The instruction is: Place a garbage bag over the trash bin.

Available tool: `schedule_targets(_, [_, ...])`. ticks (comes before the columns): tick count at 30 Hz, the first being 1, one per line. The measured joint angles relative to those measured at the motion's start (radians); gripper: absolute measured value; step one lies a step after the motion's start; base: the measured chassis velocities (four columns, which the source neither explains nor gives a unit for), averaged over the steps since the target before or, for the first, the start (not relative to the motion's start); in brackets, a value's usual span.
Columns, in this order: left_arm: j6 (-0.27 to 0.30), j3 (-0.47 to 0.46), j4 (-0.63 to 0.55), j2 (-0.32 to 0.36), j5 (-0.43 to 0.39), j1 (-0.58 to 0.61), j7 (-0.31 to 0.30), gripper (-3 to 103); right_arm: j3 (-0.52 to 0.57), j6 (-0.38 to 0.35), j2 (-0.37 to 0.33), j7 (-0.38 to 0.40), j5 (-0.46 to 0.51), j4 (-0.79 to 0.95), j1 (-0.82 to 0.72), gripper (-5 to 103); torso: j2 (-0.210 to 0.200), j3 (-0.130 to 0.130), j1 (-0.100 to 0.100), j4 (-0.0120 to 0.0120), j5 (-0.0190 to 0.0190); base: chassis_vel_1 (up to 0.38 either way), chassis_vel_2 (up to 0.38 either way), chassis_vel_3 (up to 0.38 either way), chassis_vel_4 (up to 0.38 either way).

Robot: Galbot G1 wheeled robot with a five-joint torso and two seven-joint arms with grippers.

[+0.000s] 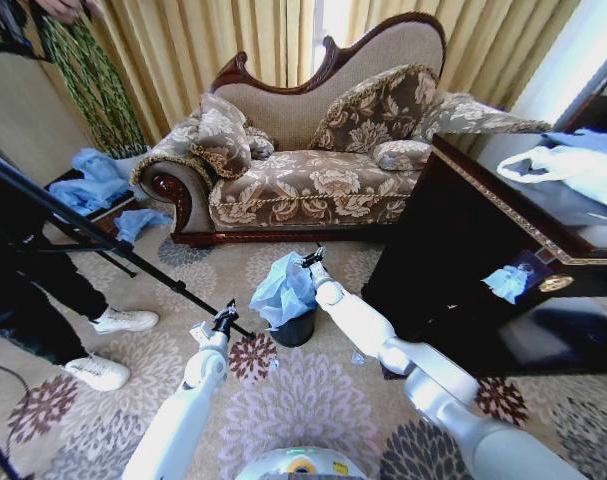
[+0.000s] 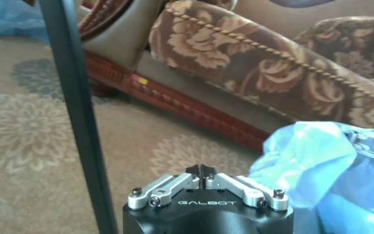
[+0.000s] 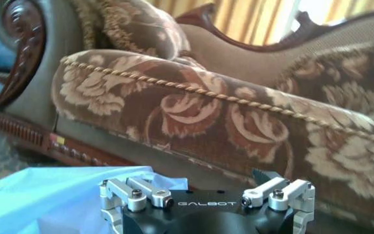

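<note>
Your garbage bag [image 1: 281, 292] sat bunched over the trash bin [image 1: 295, 328] on the carpet [image 1: 313, 400] before the sofa [image 1: 313, 170]. Your right gripper [image 1: 311, 261], fingers spread, hovered at the bag's top edge; your left gripper [image 1: 224, 318], fingers closed and empty, waited beside the bin.

crinkly blue garbage bag [image 1: 282, 290] draped over black trash bin [image 1: 297, 328]

Floral carpet [image 1: 313, 400]; carved brocade sofa [image 1: 313, 170] before gold curtains [image 1: 213, 40]; dark cabinet [image 1: 483, 260] alongside
</note>
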Motion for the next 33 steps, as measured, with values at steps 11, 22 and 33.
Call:
schedule_targets(11, [0.033, -0.01, -0.067, 0.006, 0.034, 0.042, 0.017, 39, -0.041, -0.097, -0.05, 0.109, 0.253, 0.276, -0.087, 100, 0.0, 0.0, 0.0, 0.0002, 0.0002, 0.0, 0.0, 0.0, 0.0])
schedule_targets(22, [0.033, -0.005, -0.066, 0.008, 0.052, 0.048, 0.038, 82, -0.062, -0.197, -0.13, 0.193, 0.362, 0.438, -0.109, 100, 0.0, 0.0, 0.0, 0.0, 0.0002, 0.0, 0.0, 0.0, 0.0])
schedule_targets(33, [0.03, 0.001, -0.045, 0.01, 0.046, 0.044, 0.047, 100, -0.06, -0.234, -0.255, 0.355, 0.446, 0.696, -0.241, 100, 0.0, 0.0, 0.0, 0.0, 0.0003, 0.0, 0.0, 0.0, 0.0])
